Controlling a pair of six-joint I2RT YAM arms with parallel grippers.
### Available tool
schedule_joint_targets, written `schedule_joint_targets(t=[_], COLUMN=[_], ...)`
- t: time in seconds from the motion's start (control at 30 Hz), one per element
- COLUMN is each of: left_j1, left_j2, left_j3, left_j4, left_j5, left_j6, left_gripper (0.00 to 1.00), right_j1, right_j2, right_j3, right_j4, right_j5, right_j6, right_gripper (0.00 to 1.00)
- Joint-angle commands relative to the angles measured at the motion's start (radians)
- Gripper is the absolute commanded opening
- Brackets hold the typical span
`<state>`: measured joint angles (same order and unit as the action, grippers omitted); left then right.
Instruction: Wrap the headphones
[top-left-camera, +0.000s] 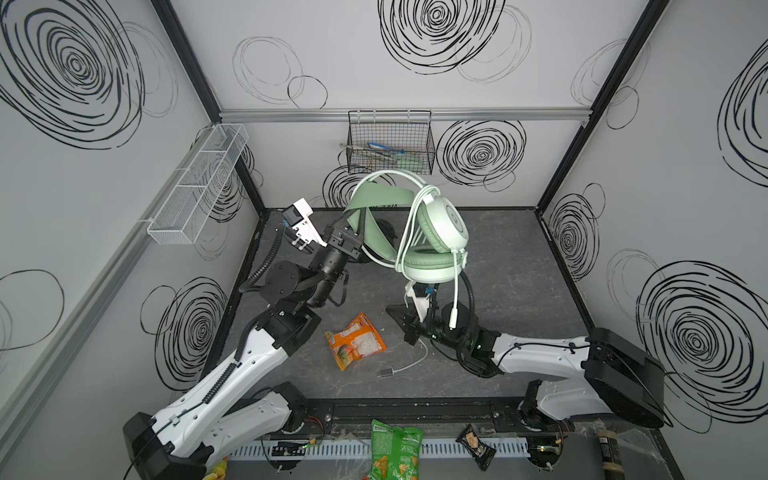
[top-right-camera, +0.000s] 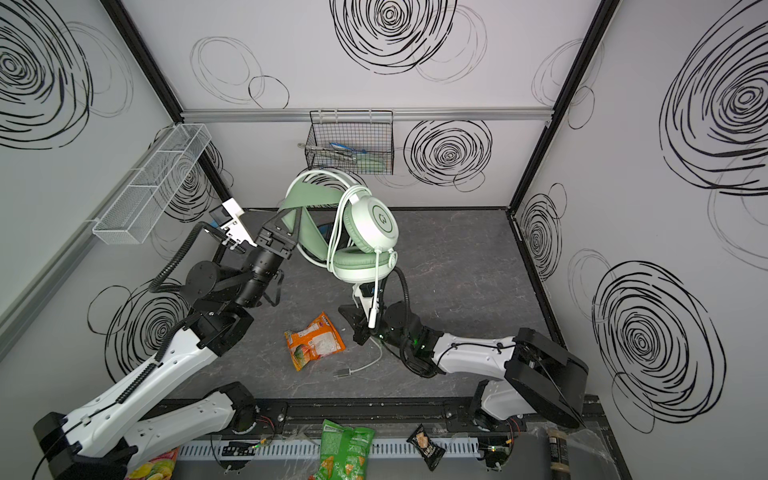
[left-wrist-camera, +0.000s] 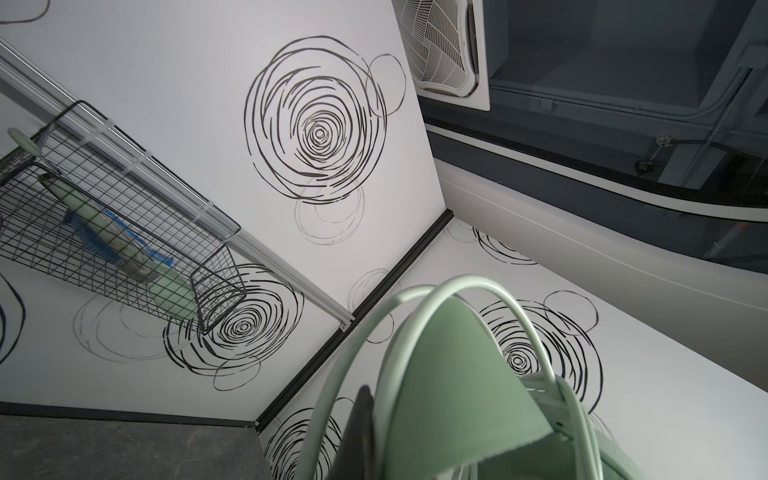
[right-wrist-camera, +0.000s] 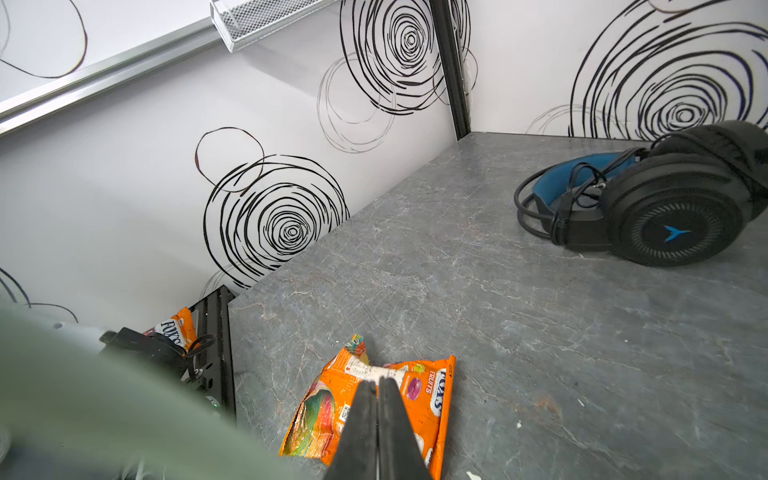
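My left gripper (top-left-camera: 354, 224) is clamped on the mint headset (top-left-camera: 442, 222) by its band, with the earcups at its three o'clock. My right gripper (right-wrist-camera: 377, 384), fingers pressed together, sits at their six.

Close-up mint-green headset (left-wrist-camera: 449, 374), black wire basket (left-wrist-camera: 217, 295), swirl-patterned walls (left-wrist-camera: 166, 62)

black headphones (right-wrist-camera: 673, 208) rear, bag (top-left-camera: 355, 340) centre, right open

White walls (top-left-camera: 353, 62) carry black scribbled spirals. Floor (top-left-camera: 519, 270) grey, marbled. A black wire basket (top-left-camera: 390, 141) hangs on the back rail (top-left-camera: 498, 113).
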<state>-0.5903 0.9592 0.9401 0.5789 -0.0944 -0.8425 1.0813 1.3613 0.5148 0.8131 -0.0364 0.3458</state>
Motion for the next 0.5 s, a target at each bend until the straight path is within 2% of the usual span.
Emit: schedule_joint_targets(t=[0.0,0.23,0.47], left_j1=[0.071,0.172,0.222], left_j2=[0.005,0.007,-0.007], left_j3=[0.054,0.043,0.027], left_j4=[0.141,0.122,0.074], left_j5=[-0.007,-0.03,-0.091], left_j6=[-0.075,-0.109,-0.12], left_gripper=[0.0,0.0,0.0], right_j1=[0.016,0.022,0.022], right_j2=[0.012,0.001,0.0], right_j3=[-0.013,-0.015,-0.01], right_j4=[0.006,-0.069,-0.169], right_j5=[0.026,0.106,0.197], right_j6=[0.029,0.078,0.12], right_gripper=[0.0,0.0,0.0])
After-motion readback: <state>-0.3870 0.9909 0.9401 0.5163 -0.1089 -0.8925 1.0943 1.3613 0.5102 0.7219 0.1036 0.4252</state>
